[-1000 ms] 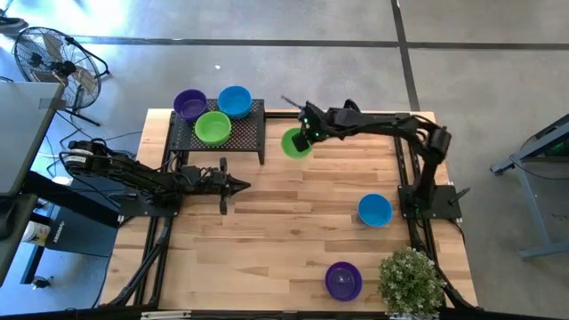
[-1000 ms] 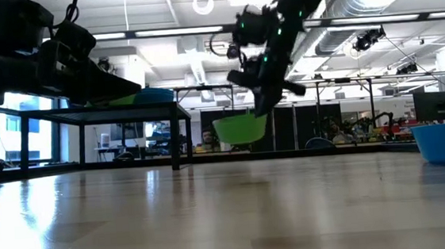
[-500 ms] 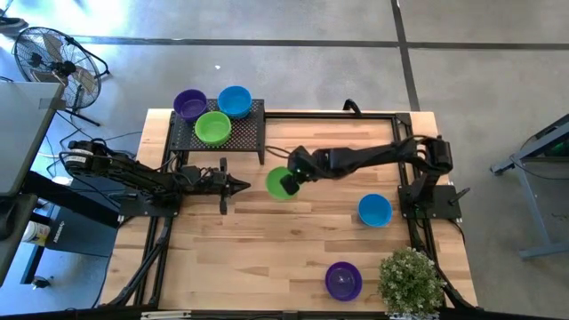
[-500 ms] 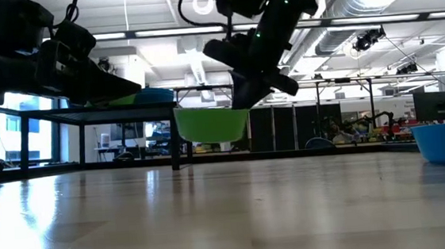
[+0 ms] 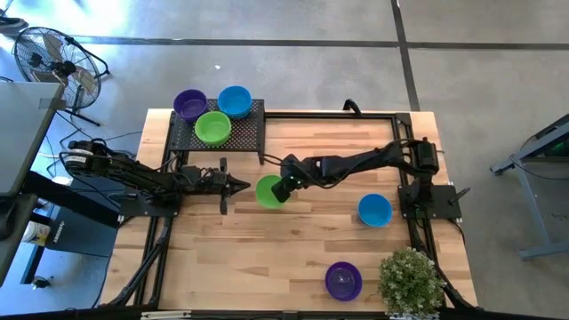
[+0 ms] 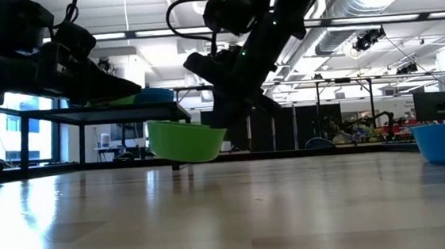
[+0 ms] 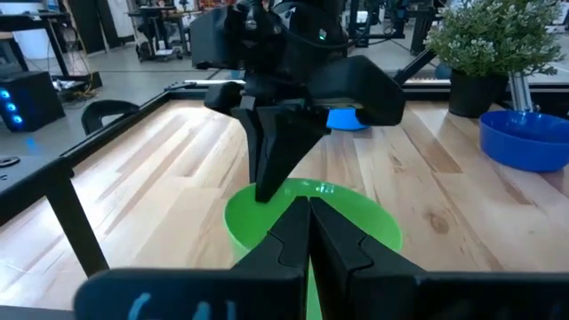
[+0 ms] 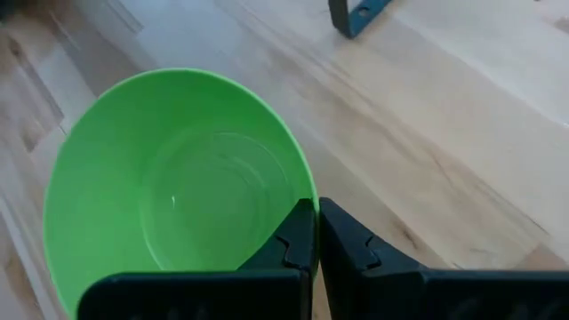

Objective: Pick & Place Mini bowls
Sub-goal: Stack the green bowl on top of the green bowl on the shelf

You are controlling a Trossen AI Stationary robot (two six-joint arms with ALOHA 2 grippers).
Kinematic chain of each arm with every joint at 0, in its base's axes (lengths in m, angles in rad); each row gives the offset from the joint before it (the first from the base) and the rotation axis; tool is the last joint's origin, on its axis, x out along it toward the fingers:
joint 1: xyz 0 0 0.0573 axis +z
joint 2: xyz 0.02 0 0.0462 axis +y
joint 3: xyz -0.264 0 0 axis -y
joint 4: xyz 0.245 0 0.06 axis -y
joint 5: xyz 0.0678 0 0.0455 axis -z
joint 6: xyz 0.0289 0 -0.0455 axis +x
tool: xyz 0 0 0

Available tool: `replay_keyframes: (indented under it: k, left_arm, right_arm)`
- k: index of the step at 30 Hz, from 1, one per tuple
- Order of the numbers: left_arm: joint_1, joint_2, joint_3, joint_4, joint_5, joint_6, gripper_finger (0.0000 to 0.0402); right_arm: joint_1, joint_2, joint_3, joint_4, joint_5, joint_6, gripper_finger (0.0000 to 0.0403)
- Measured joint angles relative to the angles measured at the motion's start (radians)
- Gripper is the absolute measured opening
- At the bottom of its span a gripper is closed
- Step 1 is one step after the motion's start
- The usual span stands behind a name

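Right gripper (image 5: 283,188) pinches the rim of a green bowl (image 5: 268,191) with its fingers closed, holding it tilted just above the table (image 5: 293,249) near the middle, close to the left gripper (image 5: 242,185), which waits fully closed and empty.

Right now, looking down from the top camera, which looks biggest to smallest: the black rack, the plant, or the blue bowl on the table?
1. Black rack
2. Plant
3. Blue bowl

The plant stands taller, nearer the camera, so it may look slightly oversized.
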Motion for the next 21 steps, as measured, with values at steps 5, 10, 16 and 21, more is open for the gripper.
replay_keyframes:
  k: [5, 10, 16, 21]
  left_arm:
    - [0.0, 0.0, 0.0, -0.002, -0.001, 0.005, 0.0]
    - [0.0, 0.0, 0.0, -0.002, -0.003, 0.005, 0.0]
    - [0.0, 0.0, 0.0, -0.002, -0.003, 0.005, 0.0]
    - [0.0, 0.0, 0.0, -0.005, 0.001, 0.005, 0.0]
  right_arm:
    - [0.0, 0.011, 0.001, 0.017, -0.008, -0.017, 0.0001]
    - [0.001, 0.011, 0.001, 0.019, -0.007, -0.025, 0.0012]
    - [0.0, 0.011, 0.001, 0.021, -0.005, -0.031, 0.0047]
    - [0.0, 0.0, 0.0, 0.018, 0.028, -0.103, 0.007]
